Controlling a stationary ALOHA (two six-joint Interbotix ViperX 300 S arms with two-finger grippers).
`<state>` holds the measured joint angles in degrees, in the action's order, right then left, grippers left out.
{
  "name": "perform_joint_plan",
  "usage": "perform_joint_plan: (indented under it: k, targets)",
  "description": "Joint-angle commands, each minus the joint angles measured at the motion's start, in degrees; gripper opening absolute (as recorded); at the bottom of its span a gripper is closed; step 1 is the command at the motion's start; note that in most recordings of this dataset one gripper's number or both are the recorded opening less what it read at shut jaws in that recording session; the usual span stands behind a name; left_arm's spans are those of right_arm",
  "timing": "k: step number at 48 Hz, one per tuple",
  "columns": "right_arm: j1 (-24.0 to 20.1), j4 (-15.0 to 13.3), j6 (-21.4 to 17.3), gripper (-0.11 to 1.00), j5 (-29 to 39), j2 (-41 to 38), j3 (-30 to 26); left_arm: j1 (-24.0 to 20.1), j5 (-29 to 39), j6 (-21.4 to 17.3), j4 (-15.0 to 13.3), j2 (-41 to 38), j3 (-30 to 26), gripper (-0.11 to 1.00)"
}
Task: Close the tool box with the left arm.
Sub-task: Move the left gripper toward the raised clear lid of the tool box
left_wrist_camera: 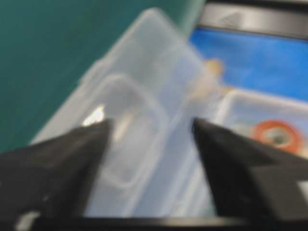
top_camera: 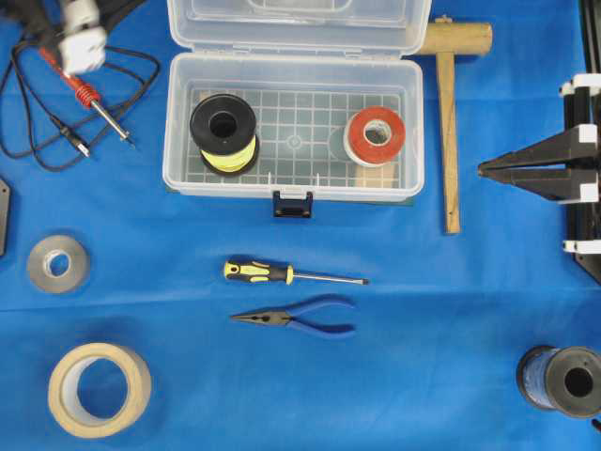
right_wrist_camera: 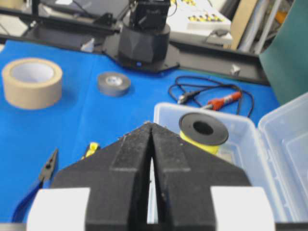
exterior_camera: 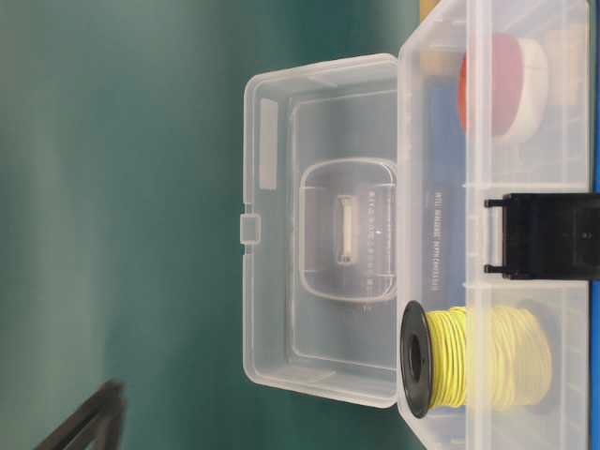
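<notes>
1. the tool box sat at the far middle of the blue worktop, its long axis running left to right in the overhead view.
2. its lid stood open, hinged along the far edge and tipped back away from the base; the dark blue latch faced the near side.
3. inside the base, a spool of yellow wire stood at the left end and a red-and-white tape roll at the right end, well apart.
4. my left fingers were spread wide, holding nothing; through the gap i saw the inside of the raised lid, blurred.
5. in the overhead view my left arm showed only as a blurred white-and-black shape at the far left corner, beside the box and apart from it.
6. my right fingers were pressed together, tips touching, pointing toward the box from the right, well clear of it.
7. a red-handled soldering iron with looped black cable lay left of the box.
8. a wooden mallet lay just beside the box's right end.
9. on the near side lay a yellow-and-black screwdriver and blue-handled pliers, both parallel to the box.
10. a grey tape roll and a tan tape roll sat at near left; a dark spool at near right.
</notes>
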<state>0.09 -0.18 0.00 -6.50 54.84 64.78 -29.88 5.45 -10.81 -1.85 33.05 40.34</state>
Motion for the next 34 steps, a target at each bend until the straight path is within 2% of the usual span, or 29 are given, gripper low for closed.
perform_joint_plan:
  k: [1,4,6,19,25,34]
  targets:
    - [0.0,0.1,-0.2,0.00,0.0,-1.0,-1.1,-2.9,1.2,-1.3,-0.1,-4.4,-4.6,0.74]
    - [0.1,0.1,-0.2,0.00,0.0,-1.5,-0.9,-4.3,3.0,-1.9,-0.1,-7.7,-7.0,0.87]
    - [0.0,0.1,-0.2,0.00,0.1,-1.9,-0.8,-5.2,4.1,-1.9,0.1,-9.9,-9.0,0.89]
    - [0.1,0.1,-0.2,0.00,0.1,-4.1,-0.4,-9.5,10.0,-2.1,0.9,-23.1,-21.3,0.89]
    - [0.1,0.1,-0.2,0.00,-0.1,-4.9,-0.3,-10.1,12.0,-2.1,0.9,-28.2,-24.4,0.89]
    - [0.0,0.1,-0.2,0.00,0.0,-4.9,-0.2,-10.6,12.7,-2.0,0.9,-32.2,-25.5,0.89]
